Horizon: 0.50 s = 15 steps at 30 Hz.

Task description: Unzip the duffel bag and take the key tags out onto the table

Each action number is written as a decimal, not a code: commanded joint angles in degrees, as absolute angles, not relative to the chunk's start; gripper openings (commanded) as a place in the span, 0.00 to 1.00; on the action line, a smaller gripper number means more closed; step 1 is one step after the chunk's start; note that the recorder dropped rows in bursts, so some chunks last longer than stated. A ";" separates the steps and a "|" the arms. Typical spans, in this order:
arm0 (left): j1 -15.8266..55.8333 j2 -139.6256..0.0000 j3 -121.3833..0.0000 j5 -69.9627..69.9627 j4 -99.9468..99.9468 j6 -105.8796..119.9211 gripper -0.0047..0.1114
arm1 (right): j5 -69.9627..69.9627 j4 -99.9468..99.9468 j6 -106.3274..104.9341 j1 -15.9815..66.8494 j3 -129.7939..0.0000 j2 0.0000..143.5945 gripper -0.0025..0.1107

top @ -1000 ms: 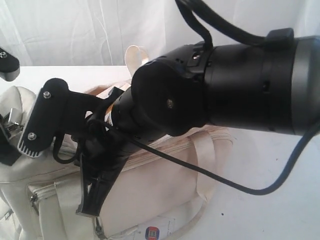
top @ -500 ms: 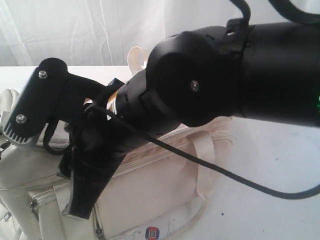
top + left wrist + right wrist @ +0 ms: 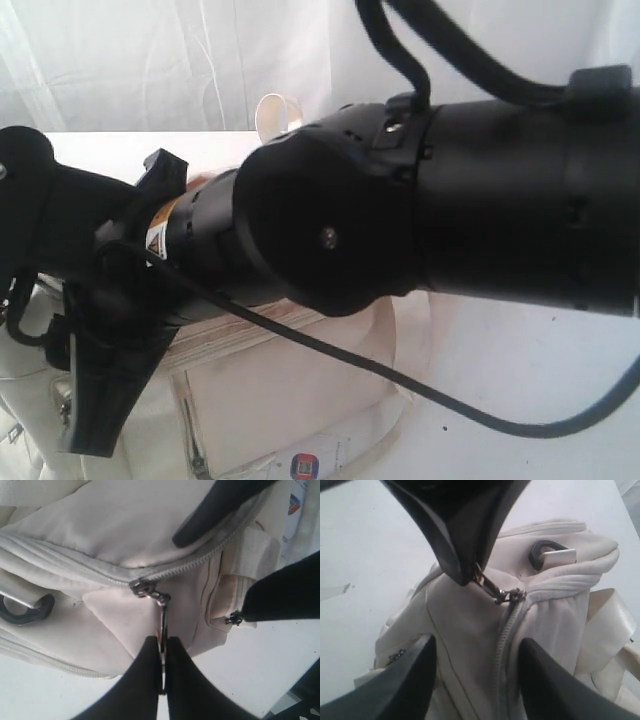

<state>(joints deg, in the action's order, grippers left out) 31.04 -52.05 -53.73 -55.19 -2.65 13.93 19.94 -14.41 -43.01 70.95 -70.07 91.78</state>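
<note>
The cream duffel bag lies on the white table, mostly hidden in the exterior view by my right arm. Its main zipper is closed, with the slider at the bag's end. My left gripper is shut on the metal zipper pull, and the right wrist view shows it as well, pinched in the left gripper. My right gripper is open, its fingers straddling the zipper line just above the fabric. The key tags are hidden.
A small paper label with a red-blue mark lies by the bag's near side. A shiny strap loop rises behind the arm. A side pocket zipper pull and a dark strap ring sit near the bag's end.
My right gripper has opened and swung left, over the bag's end near the zipper. The left gripper keeps its hold on the pull.
</note>
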 commanded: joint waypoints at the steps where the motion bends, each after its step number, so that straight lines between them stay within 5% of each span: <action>1: 30.94 -51.28 -54.08 -56.59 -0.45 14.28 0.04 | 17.79 -14.55 -43.69 71.12 -69.89 93.55 0.38; 11: 30.94 -51.28 -54.08 -56.36 -1.29 13.96 0.04 | 18.02 -14.55 -43.24 71.12 -69.89 94.70 0.02; 15: 30.94 -51.28 -54.08 -55.14 -7.24 9.03 0.04 | 18.76 -14.55 -43.24 71.12 -69.89 94.70 0.02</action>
<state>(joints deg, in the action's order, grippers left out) 31.04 -52.05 -53.73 -55.51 -4.30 12.48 17.35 -14.29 -43.01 70.95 -70.07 94.59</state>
